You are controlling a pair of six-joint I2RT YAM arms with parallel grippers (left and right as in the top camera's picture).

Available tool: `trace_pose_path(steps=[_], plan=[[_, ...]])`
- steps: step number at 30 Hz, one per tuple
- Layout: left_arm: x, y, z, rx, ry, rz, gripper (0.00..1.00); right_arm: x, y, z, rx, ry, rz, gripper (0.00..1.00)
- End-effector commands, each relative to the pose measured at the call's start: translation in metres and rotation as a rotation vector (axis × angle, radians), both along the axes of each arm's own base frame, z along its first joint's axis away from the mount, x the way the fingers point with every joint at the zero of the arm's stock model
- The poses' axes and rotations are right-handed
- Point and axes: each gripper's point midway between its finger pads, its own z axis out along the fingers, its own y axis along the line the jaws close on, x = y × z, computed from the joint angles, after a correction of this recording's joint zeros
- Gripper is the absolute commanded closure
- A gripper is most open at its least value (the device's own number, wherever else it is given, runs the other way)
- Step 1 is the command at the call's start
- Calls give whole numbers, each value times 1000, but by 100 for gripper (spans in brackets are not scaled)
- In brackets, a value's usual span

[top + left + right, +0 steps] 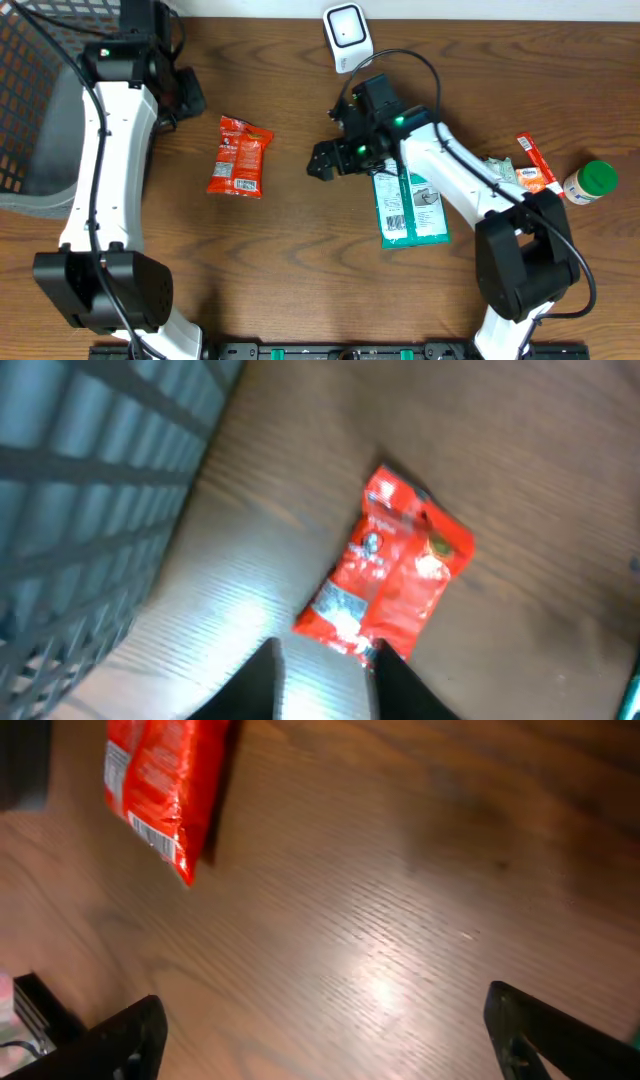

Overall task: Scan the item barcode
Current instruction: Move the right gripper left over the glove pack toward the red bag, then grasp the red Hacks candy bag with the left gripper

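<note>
scanning is yet to start: red snack packet (390, 575) lies flat just ahead of the left gripper (322, 652), whose fingers sit close on nothing, fully closed or not unclear, while the right gripper (322, 1005) gapes empty, scanner (347, 30) far beyond both.

The right gripper (335, 1035) hangs over the brown wooden table (430, 860) with its jaws spread wide, one of its dark fingers (125, 1040) low on the left and the other low on the right. Only bare wood with a patch of glare lies between them. A red snack packet (165, 780) lies flat on the wood ahead of the left jaw, outside the gap, with a white printed strip along the edge nearest that jaw, and it touches neither finger
</note>
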Motion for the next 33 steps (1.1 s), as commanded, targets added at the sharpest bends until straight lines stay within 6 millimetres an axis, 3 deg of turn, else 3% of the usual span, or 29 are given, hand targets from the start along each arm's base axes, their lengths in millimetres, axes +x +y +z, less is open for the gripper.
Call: trace_pose_path(steps=[1,16,23,27,33], plan=[[-9,-6,-36,-8,78,-67,80,0,7,-1,2,8,-39,6],[-4,-2,-153,7,142,-83,81,22,22,6,73,-37,-112,11],[0,-3,-195,-1,200,-84,81,28,25,-10,77,-14,-145,11],[-10,-14,-208,-65,258,-98,81,26,27,-23,76,22,-141,14],[-18,-39,-209,-152,283,-164,81,22,30,-24,95,37,-120,18]])
